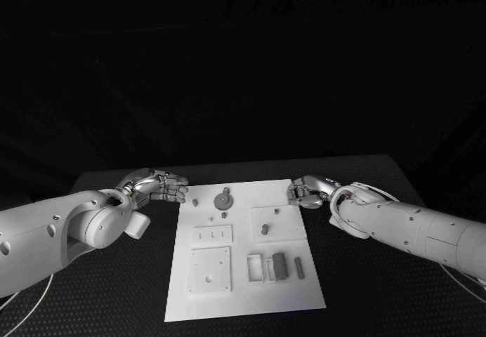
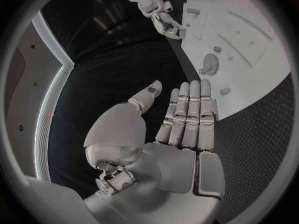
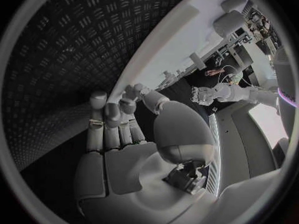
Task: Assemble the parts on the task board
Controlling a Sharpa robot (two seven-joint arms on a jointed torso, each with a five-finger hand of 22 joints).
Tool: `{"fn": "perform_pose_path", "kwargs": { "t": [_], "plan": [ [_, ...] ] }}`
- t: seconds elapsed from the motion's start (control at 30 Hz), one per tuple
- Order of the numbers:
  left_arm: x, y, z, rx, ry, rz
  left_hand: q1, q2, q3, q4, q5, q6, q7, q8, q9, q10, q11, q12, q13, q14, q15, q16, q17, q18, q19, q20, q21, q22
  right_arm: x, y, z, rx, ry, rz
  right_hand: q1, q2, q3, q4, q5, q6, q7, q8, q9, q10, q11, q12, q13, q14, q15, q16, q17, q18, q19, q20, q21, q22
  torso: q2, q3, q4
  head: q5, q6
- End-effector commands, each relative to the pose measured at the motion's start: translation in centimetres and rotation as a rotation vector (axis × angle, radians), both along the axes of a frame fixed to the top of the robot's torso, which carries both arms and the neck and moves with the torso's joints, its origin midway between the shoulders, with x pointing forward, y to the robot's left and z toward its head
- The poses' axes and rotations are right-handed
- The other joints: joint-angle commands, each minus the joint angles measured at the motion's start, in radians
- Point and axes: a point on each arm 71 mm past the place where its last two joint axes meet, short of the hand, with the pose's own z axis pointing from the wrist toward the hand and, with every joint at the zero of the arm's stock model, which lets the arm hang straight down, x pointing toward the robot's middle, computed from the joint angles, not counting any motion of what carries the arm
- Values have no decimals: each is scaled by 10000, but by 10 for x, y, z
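my right hand's fingers are curled at one far corner of the board; my left hand hovers released, fingers straight, at the other, holding nothing.

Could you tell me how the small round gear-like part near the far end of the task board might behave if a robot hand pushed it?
The gear-like part looks rigid and light, so it would probably slide rather than bend. It lies flat on the task board, so tipping seems unlikely. Whether a peg holds it cannot be told.

The left hand, fingers straight and empty, hovers beside the task board.
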Motion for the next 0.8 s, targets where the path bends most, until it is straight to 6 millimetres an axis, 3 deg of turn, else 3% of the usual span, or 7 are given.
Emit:
{"fn": "perform_pose_path", "kwargs": {
  "t": [0.03, 0.3, 0.5, 0.7, 0.8],
  "plan": [
    [0, -2, 1, 24, -78, -199, 25, -11, -12, 44, -6, -12, 5, -11, -7, 13, 47, -27, 23, 32, 1, -42, 18, 185, 48, 38, -51, 15, -1, 2, -1, 109, -141, -84, -61, 27, -5, -20, 64, 2209, -267, 47, 41, -553, -426, 44, -14, 15, -71, 45, 14, 154, 109, -23, 50, 174, -4, 1, 0, 5, 1],
    [0, -2, 1, 419, -230, -329, -81, 53, -42, 153, -6, 335, -163, 160, 46, 315, -94, 101, 114, 138, -25, -19, 101, 191, 78, 24, -65, 61, 0, 6, 4, 435, -290, -297, -66, 26, 25, -34, 67, 2247, -303, 105, 122, -464, -467, 49, -22, 96, -113, 65, 12, 154, 184, -61, 79, 170, -2, 3, -4, 11, 13],
    [0, -5, -1, 874, -138, -373, -153, 44, -80, 220, -8, 572, -206, 239, 58, 569, -216, 209, 195, 340, -104, 118, 265, 185, 167, -36, -26, 123, 5, 15, 19, 703, -464, -357, -72, 31, 37, -42, 67, 2259, -313, 121, 150, -432, -479, 50, -25, 129, -130, 71, 10, 154, 212, -78, 90, 169, -10, 3, -9, 37, 73],
    [1, -15, -4, 1550, 238, -612, -478, -250, -230, 419, -19, 637, -197, 208, 21, 639, -245, 206, 247, 377, -123, 150, 393, 169, 221, -76, -9, 179, 5, 35, 30, 797, -335, -34, -80, 30, 41, -46, 66, 2261, -316, 128, 164, -416, -485, 49, -27, 148, -140, 72, 9, 153, 231, -88, 96, 166, -64, -5, -26, 94, 153],
    [2, -21, -4, 1799, 398, -696, -636, -352, -282, 517, -21, 634, -194, 185, 4, 634, -244, 187, 262, 366, -122, 144, 436, 170, 218, -82, -18, 193, 4, 47, 37, 751, -268, 113, -74, 29, 49, -55, 67, 2260, -319, 130, 171, -410, -488, 47, -28, 157, -146, 73, 7, 154, 240, -95, 97, 165, -175, -7, -69, 147, 181]
  ]
}}
